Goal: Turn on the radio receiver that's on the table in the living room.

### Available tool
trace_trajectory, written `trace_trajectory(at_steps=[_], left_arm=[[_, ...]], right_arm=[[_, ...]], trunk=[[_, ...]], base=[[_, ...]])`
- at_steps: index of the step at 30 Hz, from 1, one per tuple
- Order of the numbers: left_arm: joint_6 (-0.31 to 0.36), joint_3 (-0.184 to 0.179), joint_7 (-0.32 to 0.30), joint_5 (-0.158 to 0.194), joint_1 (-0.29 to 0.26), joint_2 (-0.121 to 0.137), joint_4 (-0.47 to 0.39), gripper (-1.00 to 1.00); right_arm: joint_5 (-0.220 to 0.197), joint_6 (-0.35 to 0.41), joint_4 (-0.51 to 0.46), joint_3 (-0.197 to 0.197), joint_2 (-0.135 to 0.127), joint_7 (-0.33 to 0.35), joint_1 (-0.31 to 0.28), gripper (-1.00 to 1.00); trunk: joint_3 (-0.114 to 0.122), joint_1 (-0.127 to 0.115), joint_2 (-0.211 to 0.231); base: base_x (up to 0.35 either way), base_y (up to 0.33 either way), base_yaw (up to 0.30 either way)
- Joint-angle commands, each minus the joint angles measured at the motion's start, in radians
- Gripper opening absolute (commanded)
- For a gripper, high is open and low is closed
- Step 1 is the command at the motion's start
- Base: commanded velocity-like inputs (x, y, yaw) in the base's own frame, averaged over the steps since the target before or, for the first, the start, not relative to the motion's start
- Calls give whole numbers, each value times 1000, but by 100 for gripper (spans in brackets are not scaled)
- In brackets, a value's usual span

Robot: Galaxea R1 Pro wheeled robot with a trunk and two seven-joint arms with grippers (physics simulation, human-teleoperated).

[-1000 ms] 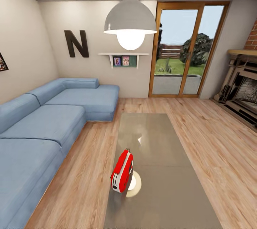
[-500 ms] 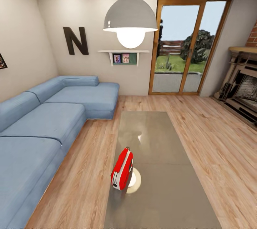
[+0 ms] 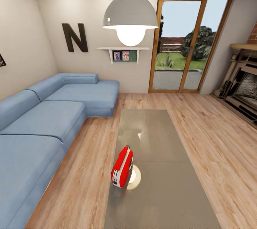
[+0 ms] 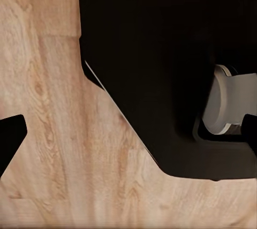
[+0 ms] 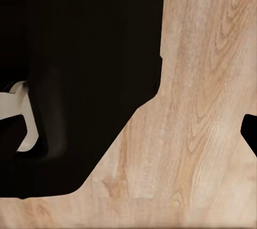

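The left gripper (image 4: 128,135) is spread wide, its two dark fingertips far apart at the edges of the left wrist view, with nothing between them. It hangs over the wood floor (image 4: 48,105) beside the robot's black base (image 4: 171,52). The right gripper (image 5: 131,132) is spread wide too, holding nothing, over the same floor. The red radio receiver (image 3: 122,167) stands upright on the near part of the long grey table (image 3: 160,186), close to its left edge. A blue sofa (image 3: 43,122) sits to the left.
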Motion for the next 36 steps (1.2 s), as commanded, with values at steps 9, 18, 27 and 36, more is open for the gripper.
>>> trace_trajectory(at_steps=[9, 18, 27, 36], left_arm=[[0, 0, 0, 0, 0, 0, -1, 100], [-1, 0, 0, 0, 0, 0, 0, 100], [-1, 0, 0, 0, 0, 0, -1, 100], [-2, -1, 0, 0, 0, 0, -1, 100]], right_arm=[[0, 0, 0, 0, 0, -1, 0, 100], [0, 0, 0, 0, -1, -1, 0, 100], [0, 1, 0, 0, -2, -1, 0, 100], [0, 1, 0, 0, -2, 0, 0, 100]], trunk=[[14, -35, 63], [27, -69, 126], [41, -104, 189], [42, -123, 224]], base=[[0, 0, 0], [0, 0, 0], [0, 0, 0], [0, 0, 0]])
